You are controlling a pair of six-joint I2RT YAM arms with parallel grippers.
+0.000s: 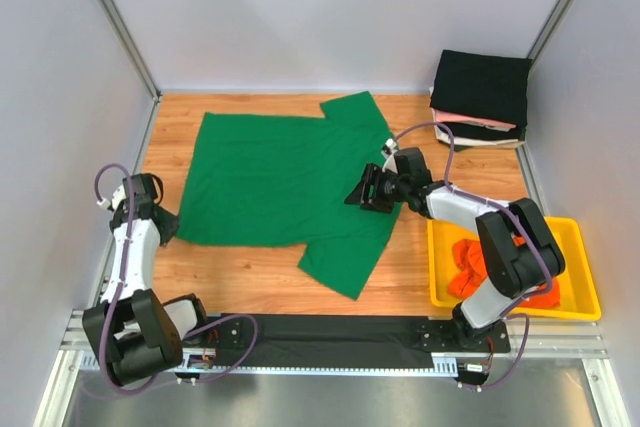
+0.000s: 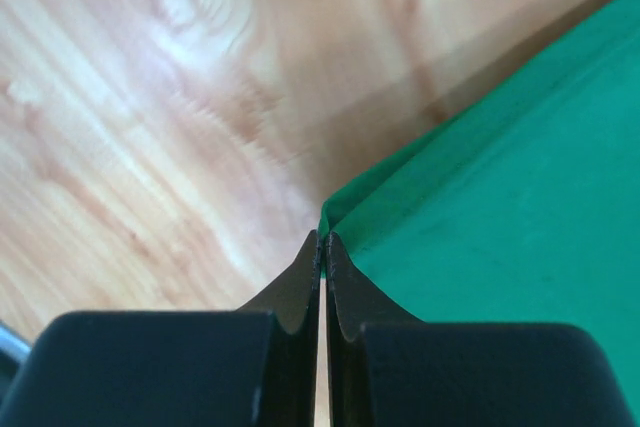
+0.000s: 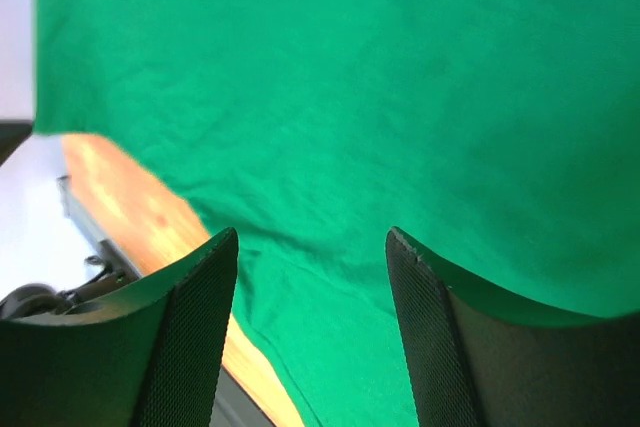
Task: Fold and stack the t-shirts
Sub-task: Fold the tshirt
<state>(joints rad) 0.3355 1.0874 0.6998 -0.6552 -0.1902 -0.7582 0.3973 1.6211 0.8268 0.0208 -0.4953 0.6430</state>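
Left gripper (image 2: 322, 243) is clamped on green t-shirt (image 1: 270, 182) corner, right gripper (image 3: 311, 239) held open above it; corner should be lifted evenly.

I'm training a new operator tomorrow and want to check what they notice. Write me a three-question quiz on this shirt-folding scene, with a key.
1. True or false: the right end effector is shut on the green shirt.
2. Fill in: the top shirt of the folded stack is ____.
3. Where does the orange shirt lie? A) on the folded stack B) in the yellow tray C) under the green shirt

Key:
1. False. It hovers open above the cloth; the left end effector is the one pinching a corner.
2. Black.
3. B.
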